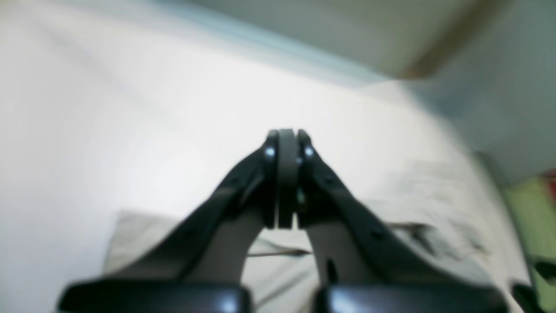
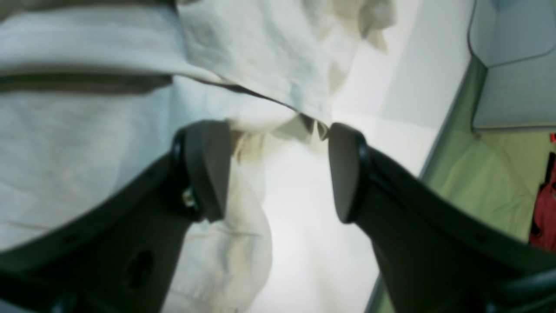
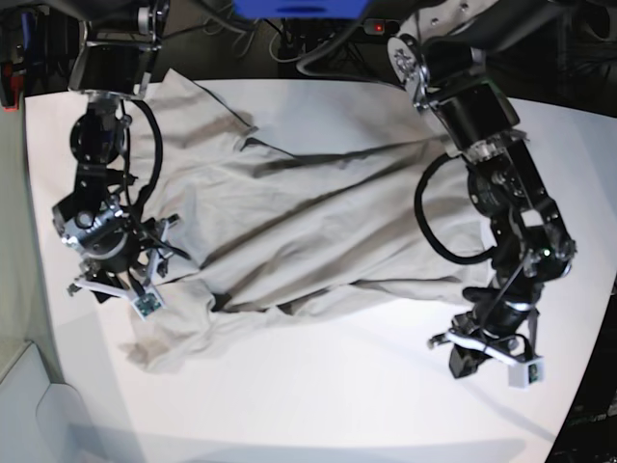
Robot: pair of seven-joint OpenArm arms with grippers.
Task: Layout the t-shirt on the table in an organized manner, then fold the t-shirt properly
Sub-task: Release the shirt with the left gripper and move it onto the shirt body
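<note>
While the left wrist view is showing the left hand [image 1: 286, 174] pinched shut, apparently on nothing, the right wrist view is showing the right hand [image 2: 278, 174] gaping around a fold of plain grey-beige cotton t-shirt [image 2: 87, 143]. From the base view, the shirt is sprawling crumpled across the white matte desk [image 3: 318, 405]; gripping a hem corner and pulling outward looks best.

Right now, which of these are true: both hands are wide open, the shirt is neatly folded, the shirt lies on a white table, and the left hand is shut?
1. Both hands are open. False: the right hand is open, the left hand is shut.
2. The t-shirt is neatly folded. False: it lies spread out and wrinkled.
3. The t-shirt lies on a white table. True.
4. The left hand is shut. True.
</note>
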